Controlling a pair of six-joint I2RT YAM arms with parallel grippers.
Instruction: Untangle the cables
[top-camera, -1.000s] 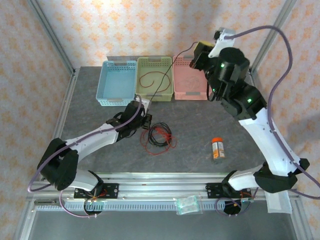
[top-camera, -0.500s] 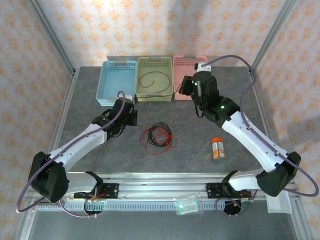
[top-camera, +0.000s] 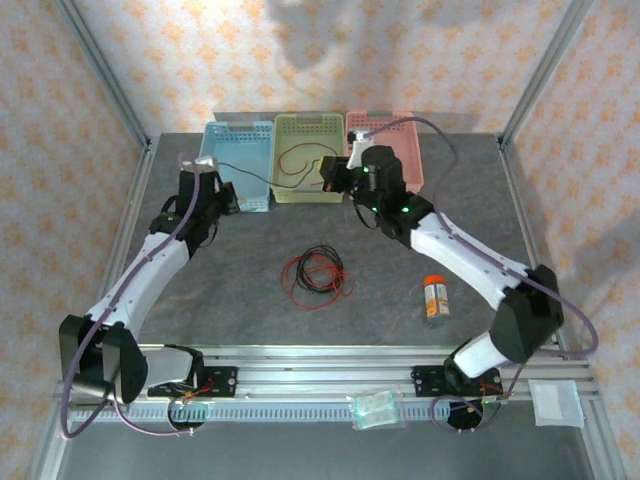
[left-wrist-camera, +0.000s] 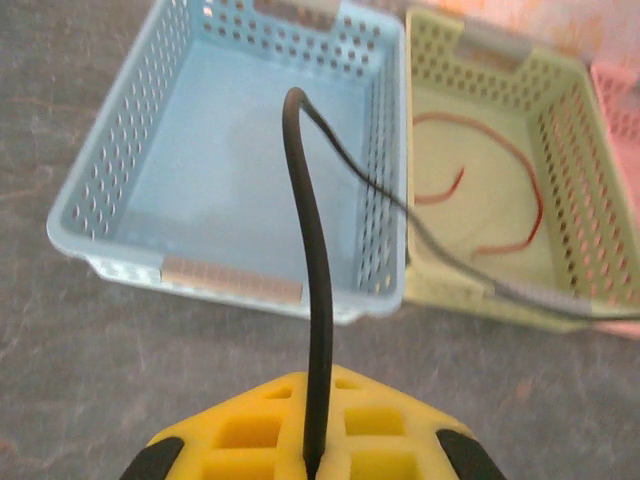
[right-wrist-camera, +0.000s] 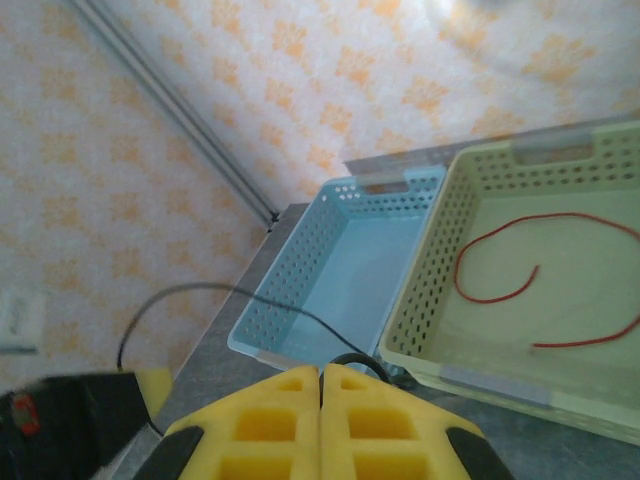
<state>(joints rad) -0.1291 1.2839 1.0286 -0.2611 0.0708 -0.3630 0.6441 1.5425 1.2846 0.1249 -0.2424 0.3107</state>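
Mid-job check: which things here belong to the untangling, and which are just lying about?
Job:
thin black cable above blue plastic basket
loose red-and-black cable tangle
thin red cable in green plastic basket

Lying about:
small orange plastic bottle
clear plastic bag

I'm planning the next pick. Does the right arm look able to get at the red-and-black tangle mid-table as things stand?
Probably yes by path: bare table lies around the tangle. But the right tool is shut on a black cable, so it must release first.
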